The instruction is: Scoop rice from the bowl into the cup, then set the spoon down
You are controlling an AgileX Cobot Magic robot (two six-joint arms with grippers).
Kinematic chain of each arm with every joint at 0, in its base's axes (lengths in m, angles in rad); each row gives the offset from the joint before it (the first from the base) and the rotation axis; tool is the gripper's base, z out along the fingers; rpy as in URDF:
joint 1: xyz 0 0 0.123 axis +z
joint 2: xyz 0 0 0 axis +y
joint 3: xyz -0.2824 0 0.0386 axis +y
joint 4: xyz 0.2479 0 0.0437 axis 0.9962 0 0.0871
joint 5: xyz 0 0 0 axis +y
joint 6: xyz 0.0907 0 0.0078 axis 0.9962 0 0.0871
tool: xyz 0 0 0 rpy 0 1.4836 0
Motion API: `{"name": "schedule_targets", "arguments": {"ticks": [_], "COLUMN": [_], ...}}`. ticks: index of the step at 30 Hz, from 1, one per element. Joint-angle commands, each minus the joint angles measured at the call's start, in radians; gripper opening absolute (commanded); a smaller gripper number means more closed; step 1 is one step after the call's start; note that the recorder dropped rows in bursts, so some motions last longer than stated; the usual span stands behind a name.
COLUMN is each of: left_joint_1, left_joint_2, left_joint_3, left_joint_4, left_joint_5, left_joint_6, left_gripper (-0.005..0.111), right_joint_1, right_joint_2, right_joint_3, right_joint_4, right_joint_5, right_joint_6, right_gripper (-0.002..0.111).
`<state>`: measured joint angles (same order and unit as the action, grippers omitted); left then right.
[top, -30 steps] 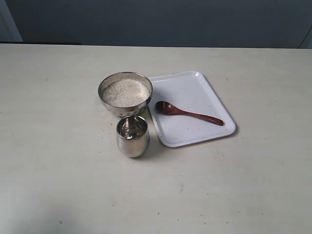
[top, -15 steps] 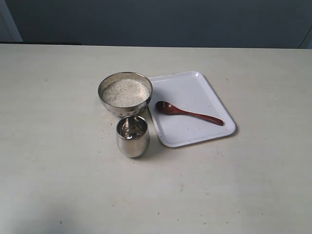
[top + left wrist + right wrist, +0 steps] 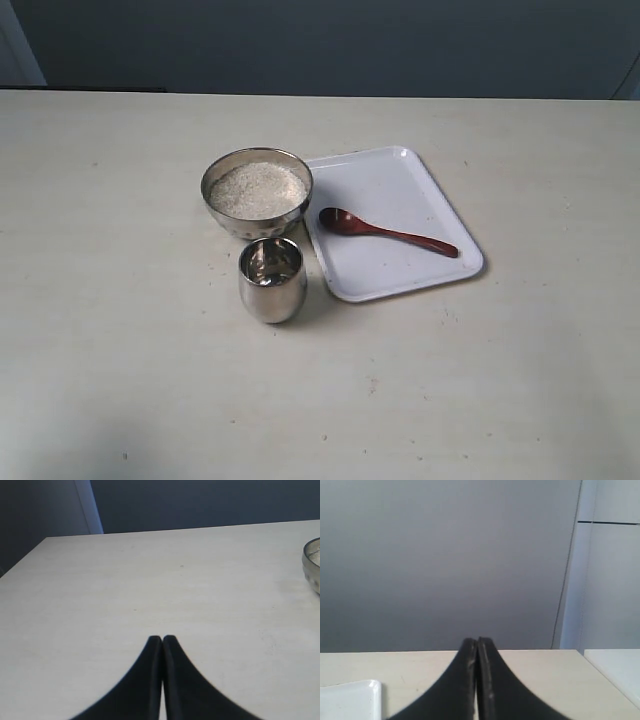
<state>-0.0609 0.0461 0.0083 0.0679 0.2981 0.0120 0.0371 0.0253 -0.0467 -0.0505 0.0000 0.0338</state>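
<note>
A shiny metal bowl (image 3: 214,180) stands mid-table, heaped with off-white rice (image 3: 257,189). Just in front of it is the small steel cup (image 3: 271,280), upright. The reddish-brown wooden spoon (image 3: 385,232) lies on the white tray (image 3: 400,180) to the bowl's right, its oval end toward the bowl. Neither gripper shows in the exterior view. My left gripper (image 3: 162,638) is shut and empty over bare table, with the bowl's rim (image 3: 312,565) at that view's edge. My right gripper (image 3: 477,641) is shut and empty, with a tray corner (image 3: 350,700) beside it.
The pale table (image 3: 120,350) runs wide around the group, with a dark wall behind its far edge. A few stray grains dot the tabletop. In the right wrist view a white surface (image 3: 620,672) lies beyond the table's corner.
</note>
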Motion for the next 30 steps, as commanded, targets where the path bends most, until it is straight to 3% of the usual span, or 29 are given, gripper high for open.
{"name": "schedule_targets", "arguments": {"ticks": [1,30], "left_joint_1": [-0.002,-0.002], "left_joint_2": [0.001,0.001], "left_joint_3": [-0.008,-0.008], "left_joint_4": [0.0,0.0], "left_joint_5": [-0.01,-0.01], "left_joint_6": [-0.003,-0.003], "left_gripper": [0.001,0.001], "right_joint_1": [-0.061,-0.091], "right_joint_2": [-0.025,-0.025], "right_joint_3": [0.047,0.047], "right_joint_4": [0.013,0.036], "right_joint_5": [-0.048,-0.033], "right_joint_6": [-0.004,-0.004], "right_gripper": [-0.001,-0.001]}}
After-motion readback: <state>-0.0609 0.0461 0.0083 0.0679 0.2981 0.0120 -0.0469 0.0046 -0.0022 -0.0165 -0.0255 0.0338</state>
